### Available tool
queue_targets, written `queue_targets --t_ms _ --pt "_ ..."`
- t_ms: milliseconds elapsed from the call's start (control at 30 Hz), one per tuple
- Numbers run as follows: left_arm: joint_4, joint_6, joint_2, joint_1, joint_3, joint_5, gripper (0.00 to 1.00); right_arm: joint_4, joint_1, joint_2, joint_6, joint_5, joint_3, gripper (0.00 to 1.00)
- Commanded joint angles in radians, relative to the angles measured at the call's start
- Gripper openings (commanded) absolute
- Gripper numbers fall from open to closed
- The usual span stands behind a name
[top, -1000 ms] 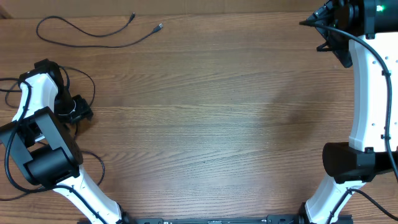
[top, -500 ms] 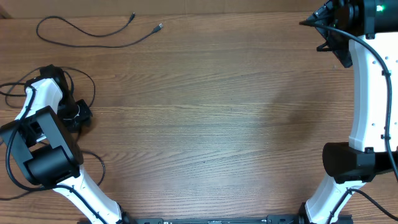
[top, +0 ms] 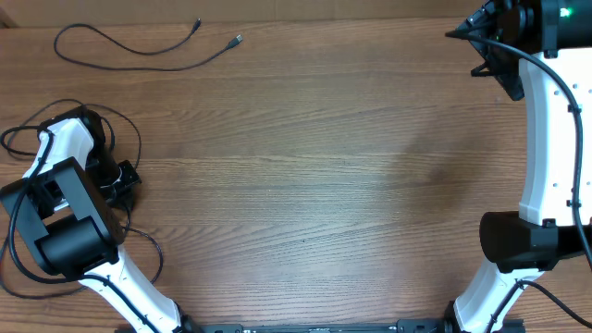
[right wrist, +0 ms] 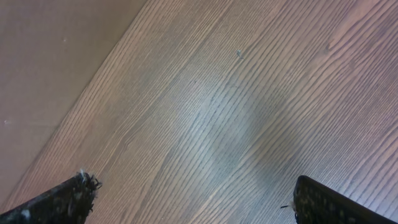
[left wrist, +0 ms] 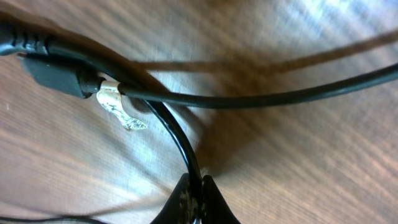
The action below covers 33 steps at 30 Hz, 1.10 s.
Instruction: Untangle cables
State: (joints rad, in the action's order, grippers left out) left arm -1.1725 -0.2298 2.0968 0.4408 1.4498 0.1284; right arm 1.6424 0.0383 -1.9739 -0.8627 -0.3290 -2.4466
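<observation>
There's the left gripper (left wrist: 194,190) pinched tight on a black cable (left wrist: 177,134) in the tangle at the worktop's (top: 324,185) left edge, a loose cable (top: 166,68) sprawled by the far-left corner, right gripper (right wrist: 196,196) fingers spread wide.

No legible text, brand, number or sign anywhere. Pale scrap (left wrist: 117,106) by a cable plug (left wrist: 55,73), possibly a label, too blurred to read.

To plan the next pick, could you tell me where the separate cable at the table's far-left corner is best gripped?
Grip the separate cable on its long shallow curve. Come straight down from above with the end effector straddling the cord. It lies flat on the table, and nothing else is near that stretch.
</observation>
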Motion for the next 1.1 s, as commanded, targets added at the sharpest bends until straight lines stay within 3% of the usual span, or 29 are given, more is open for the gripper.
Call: queue_targets --t_ms 0,100,200,400,600,800,933,1067 --pt "-0.053 -0.017 0.003 0.004 0.095 0.002 0.04 -0.002 -0.002 0.000 0.003 -0.014 -0.010 1.00" --pt "-0.123 -0.044 0.003 0.005 0.191 0.002 0.04 -0.002 -0.002 0.000 0.003 -0.014 -0.010 1.00" --pt "-0.228 -0.204 0.003 0.009 0.320 0.002 0.04 -0.002 -0.002 0.000 0.003 -0.014 -0.010 1.00" --pt "-0.271 -0.185 0.003 0.012 0.496 -0.011 0.04 -0.002 -0.002 0.000 0.003 -0.014 -0.010 1.00" --pt "-0.242 -0.220 0.023 0.012 0.482 0.138 0.04 -0.002 -0.002 0.000 0.003 -0.014 -0.010 1.00" --pt "-0.311 -0.206 0.050 0.009 0.379 0.133 0.04 -0.002 -0.002 0.000 0.003 -0.014 -0.010 1.00" --pt "-0.350 -0.325 0.058 0.010 0.357 0.120 0.05 -0.002 -0.002 0.000 0.003 -0.014 -0.010 1.00" --pt "-0.291 -0.320 0.058 0.026 0.365 -0.020 0.04 -0.002 -0.002 0.000 0.003 -0.014 -0.010 1.00"
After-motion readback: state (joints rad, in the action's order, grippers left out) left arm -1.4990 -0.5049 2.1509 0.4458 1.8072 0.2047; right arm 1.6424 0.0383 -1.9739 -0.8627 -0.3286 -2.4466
